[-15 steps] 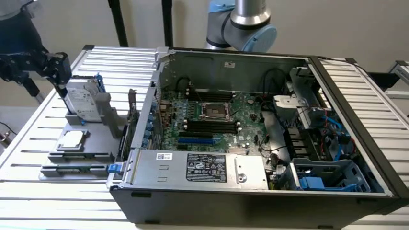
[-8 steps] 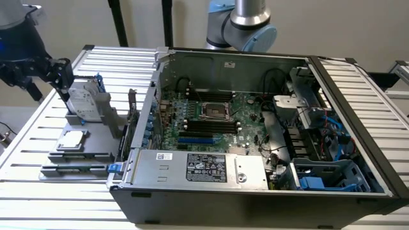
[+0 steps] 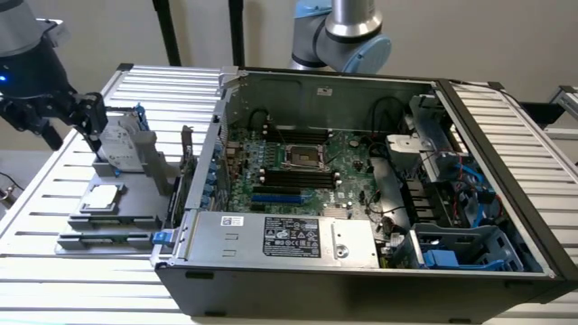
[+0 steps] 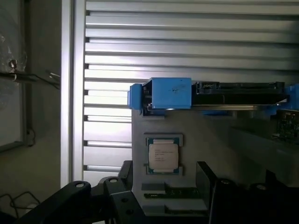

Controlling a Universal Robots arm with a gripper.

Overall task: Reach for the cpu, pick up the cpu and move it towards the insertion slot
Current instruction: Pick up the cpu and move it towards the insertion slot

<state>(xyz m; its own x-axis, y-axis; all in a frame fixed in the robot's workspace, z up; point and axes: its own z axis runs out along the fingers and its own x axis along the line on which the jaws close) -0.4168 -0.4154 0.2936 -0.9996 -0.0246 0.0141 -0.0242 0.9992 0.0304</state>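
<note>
The gripper (image 3: 86, 115) hangs in the upper left of the exterior view, released and grasping nothing. In the wrist view its two dark fingers (image 4: 126, 173) stand apart, and the cpu (image 4: 163, 155) shows in the gap between them, farther off and untouched.

The cpu (image 3: 101, 198) is a small square chip with a pale metal top. It lies flat in a shallow pocket of a grey fixture plate (image 3: 135, 215) at the exterior view's left, below the gripper in the frame and clear of it. Just beyond the chip on the same plate stands a hard drive (image 3: 122, 143), upright in a caddy with blue tabs (image 4: 167, 93). One of the gripper's fingers shows beside the drive's left side in the exterior view; the wrist view shows the fingers apart from the drive.

The plate rests on a counter (image 3: 36, 203) of ribbed aluminium slats. Beside it, toward the exterior view's right, an open computer case (image 3: 361, 281) lies on its side. Inside, the green motherboard (image 3: 348, 152) faces up, with the empty square socket (image 3: 302, 157) near the middle of the frame, well apart from the chip. A silver power supply (image 3: 280, 237) with a printed label sits along the case's near edge.
</note>
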